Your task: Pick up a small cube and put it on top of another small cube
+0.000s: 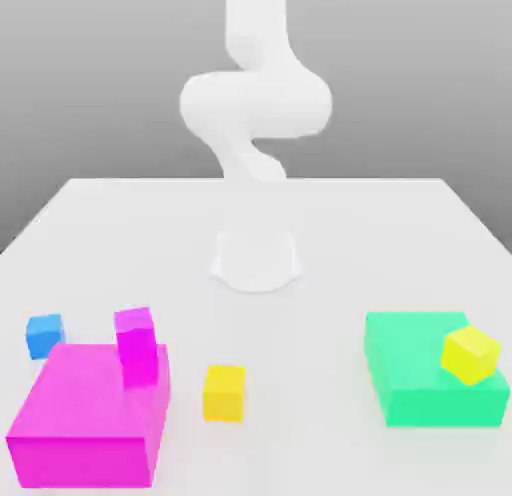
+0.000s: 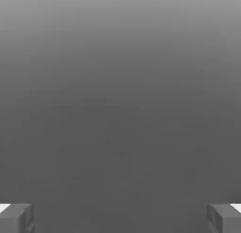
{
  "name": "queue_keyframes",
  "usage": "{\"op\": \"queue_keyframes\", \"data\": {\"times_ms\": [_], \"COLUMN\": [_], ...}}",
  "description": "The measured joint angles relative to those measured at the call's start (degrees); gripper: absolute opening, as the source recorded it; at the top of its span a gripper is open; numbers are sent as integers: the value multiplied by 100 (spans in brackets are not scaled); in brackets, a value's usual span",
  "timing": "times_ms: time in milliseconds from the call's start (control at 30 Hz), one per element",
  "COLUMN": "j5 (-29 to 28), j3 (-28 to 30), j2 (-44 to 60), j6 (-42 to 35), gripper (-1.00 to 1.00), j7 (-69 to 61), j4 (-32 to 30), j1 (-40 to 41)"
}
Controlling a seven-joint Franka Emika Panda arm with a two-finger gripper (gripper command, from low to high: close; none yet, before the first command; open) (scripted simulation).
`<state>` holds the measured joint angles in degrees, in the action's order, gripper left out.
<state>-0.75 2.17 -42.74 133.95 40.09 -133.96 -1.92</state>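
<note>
**Golden cube free on the tabletop, gripper spread and empty**

The small cube, golden yellow, sits flat on the tabletop close to the near edge, about midway along it. Nothing touches it. Clear surface on all four sides, so a top-down grasp looks easy.

Just beside it, toward the exterior view's left, is the big magenta block in the near corner, with a small magenta cube tilted on its top edge, likely leaning. A small blue cube sits on the table behind that block, near the side edge. Toward the exterior view's right, well apart, a green block carries a paler lemon-yellow cube, tilted on its top.

Candidate base cubes: blue is the only one lying flat on the table; the other two are perched and tilted, so riskier.

The arm rises from its base mid-table, well apart from every block. Gripper fingers stand wide apart in the hand view, nothing between them. Wide open table between base and cubes for the approach.
</note>
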Motion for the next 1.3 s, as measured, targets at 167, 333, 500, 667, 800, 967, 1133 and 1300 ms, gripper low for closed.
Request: {"op": "queue_keyframes", "data": {"times_ms": [167, 333, 500, 667, 800, 967, 1133, 1300], "j5": [-117, -200, -245, -249, -210, -99, 135, 1422], "j3": [447, 890, 1321, 1728, 2016, 2282, 2338, 1534], "j2": [629, 1234, 1841, 2455, 2954, 3590, 4250, 5133], "j6": [443, 873, 1302, 1734, 2079, 2510, 2964, 3604], "gripper": [0, 0, 0, 0, 0, 0, 0, 0], "j7": [-1204, -2395, -3610, -4856, -5884, -7214, -8533, -9628], "j4": [-446, -878, -1310, -1743, -2089, -2521, -2908, -2782], "j1": [-366, -704, -1017, -1306, -1508, -1689, -1693, -1220]}}
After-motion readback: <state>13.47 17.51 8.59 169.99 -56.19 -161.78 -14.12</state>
